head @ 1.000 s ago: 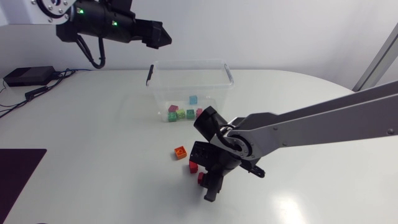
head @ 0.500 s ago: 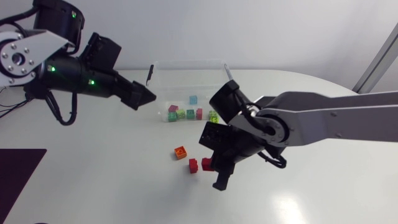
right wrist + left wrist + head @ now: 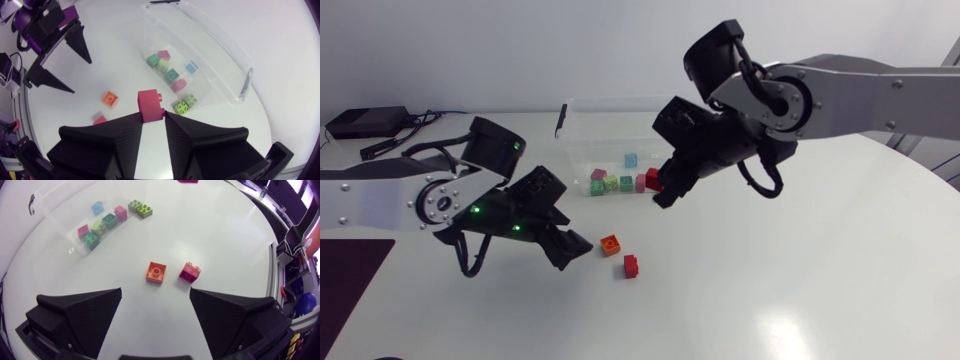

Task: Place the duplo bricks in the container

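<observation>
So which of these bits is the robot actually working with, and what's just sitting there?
Job: container; bricks already inside; red brick in the right gripper; orange brick and loose red brick, ahead of the open left gripper.
Lying about: black box and cables.

Our head camera sits fixed above the table [image 3: 820, 290] and looks down on it from well back. Our left wrist camera faces down, close above the orange brick [image 3: 156, 272]. Our right wrist camera looks down from higher up. All 3 views share the container [image 3: 620, 128] and that brick.
</observation>
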Tool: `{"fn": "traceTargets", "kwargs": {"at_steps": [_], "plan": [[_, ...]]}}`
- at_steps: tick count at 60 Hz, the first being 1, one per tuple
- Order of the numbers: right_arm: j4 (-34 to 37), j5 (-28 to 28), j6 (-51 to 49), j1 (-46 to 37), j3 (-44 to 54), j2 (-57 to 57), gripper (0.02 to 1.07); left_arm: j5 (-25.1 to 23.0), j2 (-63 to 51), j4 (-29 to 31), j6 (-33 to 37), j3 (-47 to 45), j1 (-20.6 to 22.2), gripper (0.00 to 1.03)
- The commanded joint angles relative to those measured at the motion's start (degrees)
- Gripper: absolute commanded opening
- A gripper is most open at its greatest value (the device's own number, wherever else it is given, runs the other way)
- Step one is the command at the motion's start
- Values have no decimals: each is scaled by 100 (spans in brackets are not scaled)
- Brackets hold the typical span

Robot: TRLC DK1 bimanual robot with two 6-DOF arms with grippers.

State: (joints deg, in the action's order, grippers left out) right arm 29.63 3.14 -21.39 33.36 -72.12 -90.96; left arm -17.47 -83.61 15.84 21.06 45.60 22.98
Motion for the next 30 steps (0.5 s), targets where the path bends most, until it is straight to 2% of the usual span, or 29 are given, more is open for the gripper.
{"fn": "traceTargets", "kwargs": {"at_steps": [1,30], "plan": [[43,-41,223,-181,-329,-282,34,34,-375,-177,118,-104,84,94],[122,-85,530,-647,-1911,-1135,34,139,-1808,-1162,179,203,400,94]]}}
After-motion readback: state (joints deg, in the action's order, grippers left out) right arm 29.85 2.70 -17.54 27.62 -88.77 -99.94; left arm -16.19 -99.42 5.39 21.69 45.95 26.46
